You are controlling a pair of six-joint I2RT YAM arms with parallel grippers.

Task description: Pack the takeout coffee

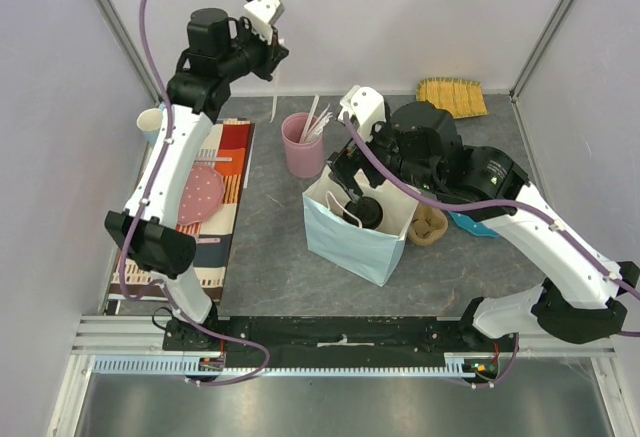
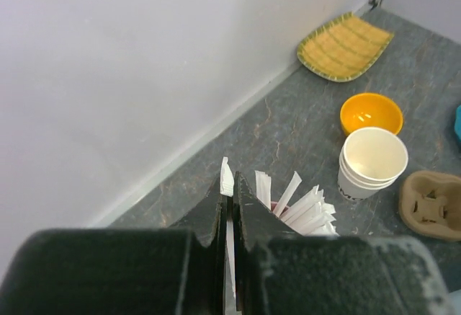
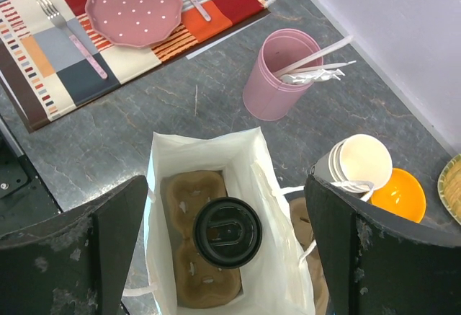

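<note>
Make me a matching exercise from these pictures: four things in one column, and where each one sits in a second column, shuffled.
Things
1 coffee
2 plate
3 straws
4 orange bowl

Places
A in the pink cup
B beside the cup stack
C in the bag
D on the placemat

Pairs: 1-C, 2-D, 3-A, 4-B

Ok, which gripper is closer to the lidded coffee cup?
Right. The right gripper hangs over the paper bag, jaws open either side of the coffee cup inside it. The left gripper is raised well behind and left of the bag, shut on a white straw.
</note>
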